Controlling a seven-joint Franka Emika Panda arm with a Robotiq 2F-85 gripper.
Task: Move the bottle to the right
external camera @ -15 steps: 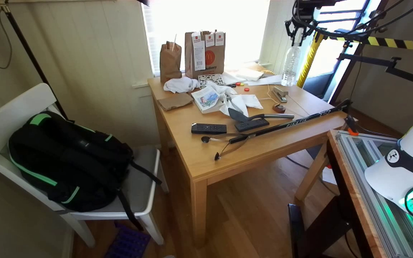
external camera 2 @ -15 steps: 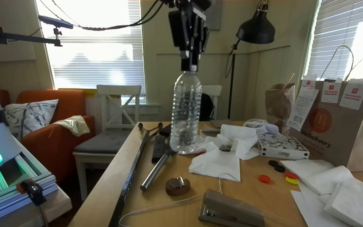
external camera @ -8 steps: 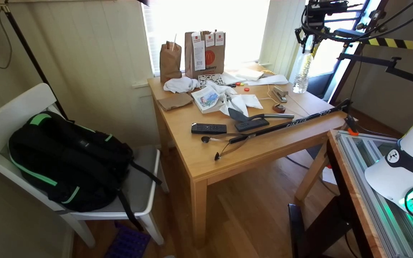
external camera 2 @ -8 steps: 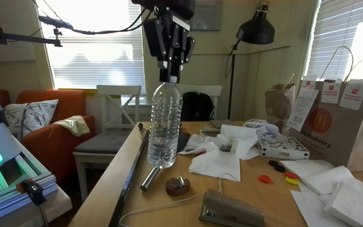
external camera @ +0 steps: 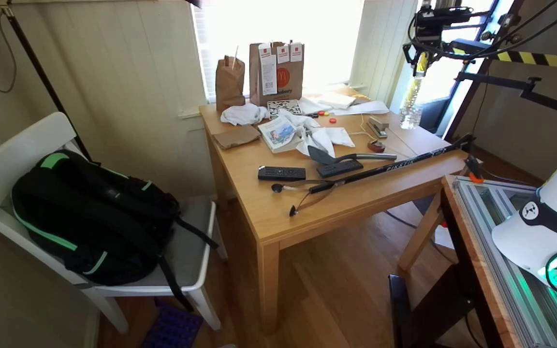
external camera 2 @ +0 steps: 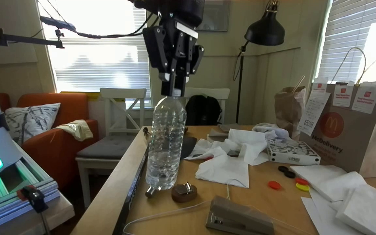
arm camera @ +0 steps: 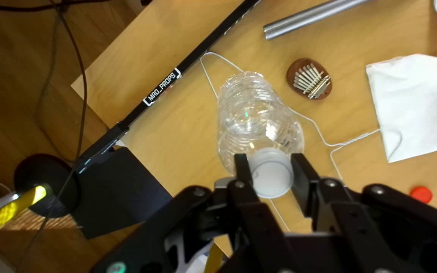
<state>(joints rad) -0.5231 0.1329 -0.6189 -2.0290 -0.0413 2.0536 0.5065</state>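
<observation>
A clear plastic bottle with a white cap shows in both exterior views [external camera: 410,107] [external camera 2: 166,140] and in the wrist view [arm camera: 254,110]. My black gripper [external camera 2: 173,88] is above it, its fingers shut on the capped neck; it also shows in an exterior view [external camera: 420,70] and in the wrist view [arm camera: 268,157]. The bottle hangs slightly tilted over the wooden table [external camera: 259,217], near the kalimba [external camera 2: 184,192]. I cannot tell whether its base touches the table. The bottle covers part of a metal handle [external camera 2: 149,192] in an exterior view.
A black grabber stick [external camera: 399,165] lies along the table's near side. A stapler [external camera 2: 240,216], white napkins [external camera 2: 222,171], a thin string and bottle-cap-like discs [external camera 2: 274,185] lie around. A brown McDelivery bag [external camera 2: 341,137] stands at the back. Two remotes [external camera: 282,173] lie farther along.
My gripper has carried the bottle across the table, rightward in an exterior view, and lowered it. It moved most in the first half second. The bottle leans slightly more now.
</observation>
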